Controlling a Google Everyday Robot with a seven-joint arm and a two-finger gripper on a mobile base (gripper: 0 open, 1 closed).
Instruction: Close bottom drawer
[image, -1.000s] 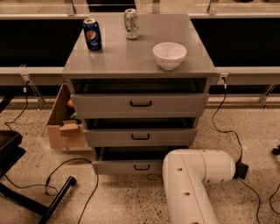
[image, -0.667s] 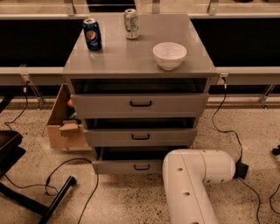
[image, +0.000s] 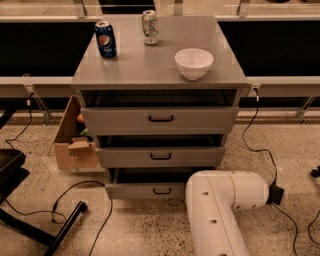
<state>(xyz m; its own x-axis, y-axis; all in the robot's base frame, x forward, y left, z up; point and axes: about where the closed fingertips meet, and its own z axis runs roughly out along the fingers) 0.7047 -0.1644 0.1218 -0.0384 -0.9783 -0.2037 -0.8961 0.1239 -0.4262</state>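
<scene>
**Gripper out of sight: bottom drawer ajar, arm at its right end**

Nothing in view has shifted since the frames of a second ago; the drawers, the arm and the objects on top all sit where they did.

At the foot of the grey cabinet (image: 150, 70), the bottom drawer (image: 145, 190) stands pulled out a little. A dark gap shows above its slim front, and its small black handle (image: 162, 190) faces the camera. Above it the middle drawer (image: 160, 156) and the top drawer (image: 160, 119) are also slightly out, each with a shadowed slot over its front.

The robot's white arm (image: 220, 210) fills the frame at 5 o'clock. Its rounded link covers the right end of the bottom drawer's front, and it may be touching there, though the overlap hides any contact. The gripper lies out of sight, so whether it is apart or together cannot be told.

On the cabinet top, a blue soda can (image: 106, 39) stands at 10 o'clock, a pale can (image: 149, 27) at 12 o'clock and a white bowl (image: 194, 62) at 3 o'clock, all well apart.

A cardboard box (image: 75, 152) sits on the speckled floor (image: 280, 150) at the cabinet's 9 o'clock, just beside it. Black cables (image: 260, 145) trail across the floor on both sides.
</scene>
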